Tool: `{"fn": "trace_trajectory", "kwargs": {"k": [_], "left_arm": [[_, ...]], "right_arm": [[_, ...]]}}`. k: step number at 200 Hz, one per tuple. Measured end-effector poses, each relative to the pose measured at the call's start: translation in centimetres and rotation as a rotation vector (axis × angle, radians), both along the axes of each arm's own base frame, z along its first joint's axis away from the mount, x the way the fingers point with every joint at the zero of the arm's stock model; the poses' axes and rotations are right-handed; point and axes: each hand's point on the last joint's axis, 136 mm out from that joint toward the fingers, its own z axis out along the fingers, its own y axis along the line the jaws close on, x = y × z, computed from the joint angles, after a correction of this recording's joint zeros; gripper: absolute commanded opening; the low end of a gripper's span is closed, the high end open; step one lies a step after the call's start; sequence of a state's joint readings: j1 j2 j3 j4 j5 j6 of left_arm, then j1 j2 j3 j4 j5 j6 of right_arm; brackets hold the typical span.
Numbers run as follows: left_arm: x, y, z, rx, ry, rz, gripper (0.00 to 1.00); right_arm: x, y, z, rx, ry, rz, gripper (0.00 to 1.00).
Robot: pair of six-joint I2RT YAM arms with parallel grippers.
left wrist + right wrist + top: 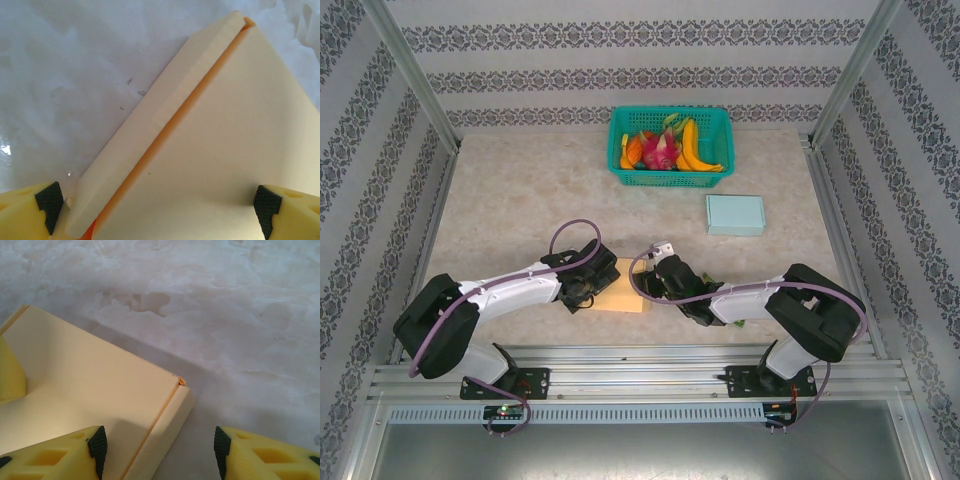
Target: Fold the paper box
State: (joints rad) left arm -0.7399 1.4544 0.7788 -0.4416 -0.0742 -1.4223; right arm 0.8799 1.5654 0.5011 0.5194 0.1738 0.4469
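No words, numbers, labels or logos can be read anywhere. The box (225,150) has plain cream faces, the blue box (735,214) and the basket (620,150) carry no legible print, and the wallpaper (620,35) bears only an ornamental pattern.

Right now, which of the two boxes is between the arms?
The cream box, at the near edge between the left arm and right arm. The mint box lies alone near the basket.
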Motion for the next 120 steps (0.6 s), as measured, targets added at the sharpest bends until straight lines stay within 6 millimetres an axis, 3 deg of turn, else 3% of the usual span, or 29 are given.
{"fn": "trace_trajectory", "kwargs": {"k": [120], "left_arm": [[-0.66,-0.45,0.08,-0.01,0.062,0.012,1.0]], "right_arm": [[0.03,0.04,-0.08,0.013,0.0,-0.004,0.6]]}}
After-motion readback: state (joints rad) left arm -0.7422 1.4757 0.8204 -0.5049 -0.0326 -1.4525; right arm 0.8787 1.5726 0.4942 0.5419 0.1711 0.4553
